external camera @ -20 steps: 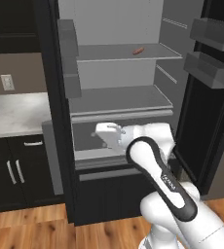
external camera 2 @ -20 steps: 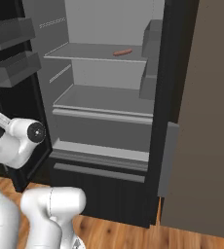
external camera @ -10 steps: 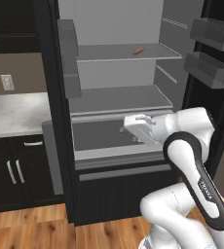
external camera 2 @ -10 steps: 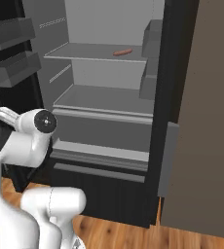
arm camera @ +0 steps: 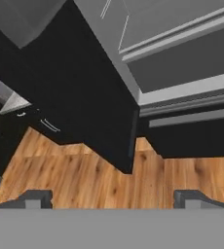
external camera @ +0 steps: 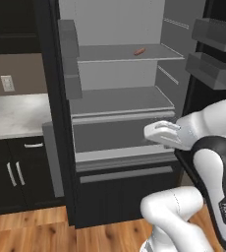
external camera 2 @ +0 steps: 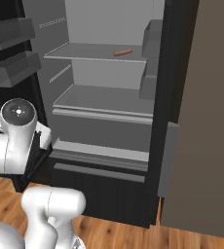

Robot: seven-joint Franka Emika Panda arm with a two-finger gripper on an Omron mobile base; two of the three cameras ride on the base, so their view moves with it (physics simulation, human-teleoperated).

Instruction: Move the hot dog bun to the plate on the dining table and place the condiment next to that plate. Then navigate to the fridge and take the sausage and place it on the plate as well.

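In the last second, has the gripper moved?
Yes. The gripper has swung right across the open fridge, from mid-drawer toward its right wall; the sausage stays put.

Fridge (external camera: 48, 74): matt black exterior, smooth light grey plastic-looking interior and shelves. Sausage (external camera: 140, 50): smooth reddish-pink skin, faint sheen. Floor (external camera: 31, 236): warm wood planks, visible grain. Counter (external camera: 12, 113): pale veined marble, smooth. Cabinets (external camera: 12, 172): matt black, slim metallic handles.

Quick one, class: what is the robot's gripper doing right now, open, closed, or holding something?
Gripper: open, fingers spread wide, holding nothing; the sausage lies on the fridge's upper shelf.
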